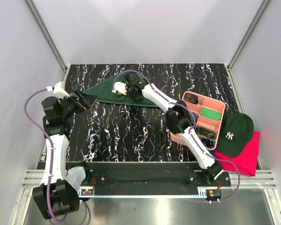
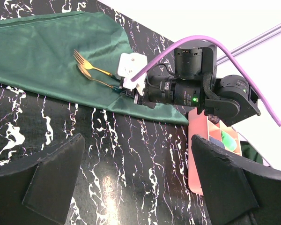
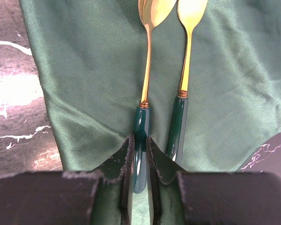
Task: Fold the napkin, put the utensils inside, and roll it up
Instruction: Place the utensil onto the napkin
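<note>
The dark green napkin [image 1: 103,92] lies folded into a long triangle at the back of the table, also in the left wrist view [image 2: 42,51]. Two utensils with gold heads and dark green handles lie side by side on it [image 2: 91,69]. My right gripper [image 1: 119,89] is shut on the left utensil's handle [image 3: 141,123], low over the napkin [image 3: 84,70]. The second utensil [image 3: 179,124] lies free just to its right. My left gripper [image 1: 84,101] is open and empty, hovering off the napkin's left tip; its fingers [image 2: 51,178] frame bare table.
A pink tray [image 1: 178,139] with compartments, one holding a bright-green swatch [image 1: 211,114], stands at the right. A dark green cap [image 1: 236,133] rests on a pink-red cloth [image 1: 248,161] at the far right. Grey walls enclose the table.
</note>
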Motion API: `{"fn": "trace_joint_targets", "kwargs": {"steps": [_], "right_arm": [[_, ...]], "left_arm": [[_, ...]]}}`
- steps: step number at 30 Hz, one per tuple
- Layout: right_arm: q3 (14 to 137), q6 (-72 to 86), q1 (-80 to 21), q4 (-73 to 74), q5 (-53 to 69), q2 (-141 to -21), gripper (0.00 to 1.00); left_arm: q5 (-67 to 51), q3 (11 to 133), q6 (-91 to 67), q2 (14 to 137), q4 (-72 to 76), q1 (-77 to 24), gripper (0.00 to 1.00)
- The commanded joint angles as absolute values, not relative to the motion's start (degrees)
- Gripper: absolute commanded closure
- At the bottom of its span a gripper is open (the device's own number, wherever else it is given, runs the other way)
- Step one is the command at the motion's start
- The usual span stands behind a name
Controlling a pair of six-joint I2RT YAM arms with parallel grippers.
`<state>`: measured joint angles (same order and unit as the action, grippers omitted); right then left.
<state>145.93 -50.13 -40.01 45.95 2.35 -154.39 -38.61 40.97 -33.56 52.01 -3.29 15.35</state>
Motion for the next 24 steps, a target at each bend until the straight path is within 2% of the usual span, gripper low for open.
{"fn": "trace_joint_targets", "kwargs": {"steps": [1, 6, 14, 17, 20, 24], "right_arm": [[147.1, -48.7, -40.3, 44.3, 1.7, -153.7, 0.82], [146.8, -47.4, -40.3, 43.2, 3.1, -152.3, 0.76], [143.7, -40.2, -40.3, 39.5, 12.8, -144.1, 0.56], [140.9, -34.4, -40.3, 37.4, 15.8, -139.4, 0.55], [135.1, -26.6, -40.3, 33.9, 17.1, -133.2, 0.55], [118.5, -16.2, -40.3, 24.6, 16.1, -121.6, 0.54]], "left_arm": [[-39.4, 40.8, -33.8, 52.1, -0.5, 15.8, 0.01], [-38.6, 40.9, -33.8, 52.5, -1.1, 15.9, 0.01], [-28.4, 41.7, -33.0, 55.3, -9.0, 17.0, 0.01], [-27.4, 41.2, -35.0, 58.5, -8.6, 18.4, 0.03], [-25.0, 40.6, -37.0, 61.1, -7.7, 19.1, 0.09], [-16.0, 40.3, -39.6, 62.4, -5.6, 19.2, 0.17]]}}
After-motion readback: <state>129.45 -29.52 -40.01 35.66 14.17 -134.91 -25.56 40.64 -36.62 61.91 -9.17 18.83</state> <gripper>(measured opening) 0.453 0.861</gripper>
